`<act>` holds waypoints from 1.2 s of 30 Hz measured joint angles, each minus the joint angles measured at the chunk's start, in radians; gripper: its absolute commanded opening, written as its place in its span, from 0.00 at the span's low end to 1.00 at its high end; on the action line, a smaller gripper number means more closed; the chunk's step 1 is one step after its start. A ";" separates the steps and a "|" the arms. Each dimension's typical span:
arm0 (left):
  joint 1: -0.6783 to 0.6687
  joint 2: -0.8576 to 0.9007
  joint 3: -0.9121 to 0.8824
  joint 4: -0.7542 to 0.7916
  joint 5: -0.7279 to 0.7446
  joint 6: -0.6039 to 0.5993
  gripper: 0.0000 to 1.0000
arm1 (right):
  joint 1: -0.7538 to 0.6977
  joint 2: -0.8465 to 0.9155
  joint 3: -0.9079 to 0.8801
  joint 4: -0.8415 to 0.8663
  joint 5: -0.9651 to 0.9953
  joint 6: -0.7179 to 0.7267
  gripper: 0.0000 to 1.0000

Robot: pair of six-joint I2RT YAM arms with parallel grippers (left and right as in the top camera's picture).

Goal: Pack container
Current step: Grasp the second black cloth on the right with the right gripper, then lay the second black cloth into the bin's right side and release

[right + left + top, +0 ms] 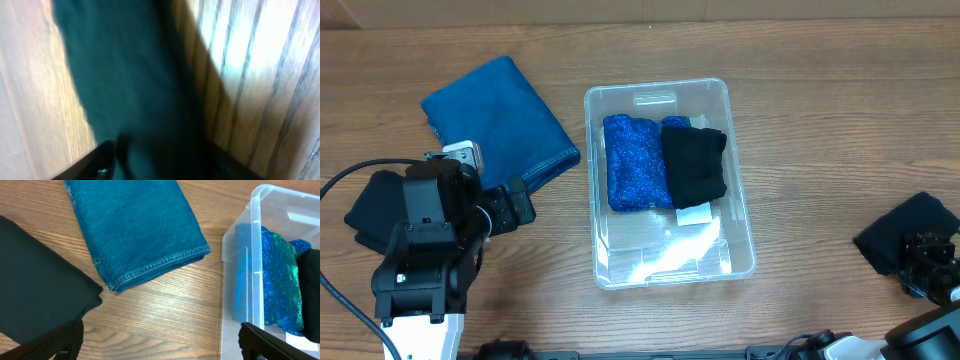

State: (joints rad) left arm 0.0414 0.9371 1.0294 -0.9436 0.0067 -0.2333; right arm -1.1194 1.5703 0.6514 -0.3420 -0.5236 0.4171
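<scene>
Left claw (160, 336) spread wide open | right claw (924, 262) over black cloth (905, 225), grip unreadable | container (745, 215) holds glittery blue fabric (635, 160)

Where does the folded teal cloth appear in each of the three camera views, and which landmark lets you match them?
Overhead: the folded teal cloth lies upper left on the table, left of the clear container.
Left wrist: it is at top centre, with the container at the right edge.
Right wrist: not in it; only a blurred dark cloth on wood.
Shared landmark: the container's wall beside the cloth's stitched hem.
</scene>
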 measured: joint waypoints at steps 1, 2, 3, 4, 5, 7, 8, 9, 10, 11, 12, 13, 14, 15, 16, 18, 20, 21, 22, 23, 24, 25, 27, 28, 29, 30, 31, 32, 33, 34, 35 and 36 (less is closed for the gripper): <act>0.000 0.000 0.000 -0.001 0.000 0.000 1.00 | 0.000 0.009 -0.003 0.000 -0.004 0.003 0.21; 0.000 0.000 0.000 -0.004 0.000 0.000 1.00 | 0.000 0.013 -0.008 -0.002 -0.005 0.005 0.14; 0.000 0.000 0.000 -0.004 0.000 0.000 1.00 | 0.000 0.013 -0.008 -0.001 -0.010 0.003 0.08; 0.000 0.000 0.000 -0.004 0.000 0.000 1.00 | 0.000 0.013 -0.008 0.001 -0.014 0.010 0.04; 0.000 0.000 0.000 -0.003 0.000 0.000 1.00 | 0.000 0.014 -0.008 0.009 -0.037 0.024 0.04; 0.000 0.000 0.000 -0.004 0.000 0.000 1.00 | 0.000 0.014 -0.008 0.013 -0.092 0.030 0.04; 0.000 0.000 0.000 -0.004 0.000 0.000 1.00 | 0.001 0.015 -0.005 0.002 -0.143 0.032 0.04; 0.000 0.000 0.000 -0.004 0.000 0.000 1.00 | 0.006 0.016 0.003 -0.014 -0.166 0.034 0.04; 0.000 0.000 0.000 -0.004 0.000 0.000 1.00 | 0.025 0.018 0.033 -0.054 -0.229 0.033 0.04; 0.000 0.000 0.000 -0.004 0.000 0.000 1.00 | 0.054 0.018 0.070 -0.098 -0.274 0.028 0.04; 0.000 0.000 0.000 -0.004 0.000 0.000 1.00 | 0.103 0.018 0.124 -0.140 -0.325 0.021 0.04; 0.000 0.000 0.000 -0.005 0.000 0.000 1.00 | 0.161 0.014 0.182 -0.167 -0.374 0.014 0.04; 0.000 0.000 0.000 -0.004 0.000 0.000 1.00 | 0.214 0.005 0.236 -0.201 -0.415 0.004 0.04; 0.000 0.000 0.000 -0.005 0.000 0.000 1.00 | 0.278 -0.016 0.290 -0.237 -0.446 -0.003 0.04; 0.000 0.000 0.000 -0.004 0.000 0.000 1.00 | 0.329 -0.038 0.335 -0.280 -0.460 -0.019 0.04; 0.000 0.000 0.000 -0.004 0.000 0.000 1.00 | 0.509 -0.121 0.469 -0.384 -0.481 -0.084 0.04; 0.000 0.000 0.000 -0.004 0.000 0.000 1.00 | 0.687 -0.205 0.574 -0.473 -0.468 -0.138 0.04; 0.000 0.000 0.000 -0.004 0.000 0.000 1.00 | 0.781 -0.244 0.606 -0.511 -0.435 -0.164 0.04; 0.000 0.000 0.000 -0.004 0.000 0.000 1.00 | 0.893 -0.277 0.626 -0.536 -0.394 -0.185 0.04; 0.000 0.000 0.000 -0.004 0.000 0.000 1.00 | 0.998 -0.298 0.634 -0.564 -0.337 -0.196 0.04; 0.000 0.000 0.000 -0.004 0.000 0.000 1.00 | 1.125 -0.306 0.635 -0.608 -0.265 -0.208 0.04; 0.000 0.000 0.000 -0.004 0.000 0.000 1.00 | 1.218 -0.299 0.635 -0.637 -0.200 -0.213 0.04; 0.000 0.000 0.000 -0.004 0.000 0.000 1.00 | 1.361 -0.274 0.630 -0.675 -0.078 -0.205 0.04; 0.000 0.000 0.000 -0.004 0.000 0.000 1.00 | 1.411 -0.260 0.623 -0.687 -0.023 -0.188 0.04; 0.000 0.000 0.000 -0.004 0.000 0.000 1.00 | 1.457 -0.241 0.616 -0.703 0.027 -0.170 0.04; 0.000 0.000 0.000 -0.004 0.000 0.000 1.00 | 1.503 -0.206 0.607 -0.719 0.082 -0.142 0.04; 0.000 0.000 0.000 -0.004 0.000 0.000 1.00 | 1.518 -0.185 0.602 -0.729 0.112 -0.123 0.04; 0.000 0.000 0.000 -0.004 0.000 0.000 1.00 | 1.528 -0.168 0.598 -0.742 0.130 -0.106 0.04; 0.000 0.000 0.000 -0.004 0.000 0.000 1.00 | 1.540 -0.137 0.589 -0.761 0.155 -0.076 0.04; 0.000 0.000 0.000 -0.004 0.000 0.000 1.00 | 1.548 -0.118 0.579 -0.774 0.168 -0.055 0.04; 0.000 0.000 0.000 -0.004 0.000 0.000 1.00 | 1.552 -0.106 0.562 -0.782 0.179 -0.032 0.04; 0.000 0.000 0.000 -0.004 0.000 0.000 1.00 | 1.553 -0.101 0.534 -0.789 0.190 -0.012 0.04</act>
State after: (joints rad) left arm 0.0414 0.9371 1.0294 -0.9474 0.0067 -0.2333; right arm 0.4339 1.4693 1.1854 -1.1309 -0.3336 0.4049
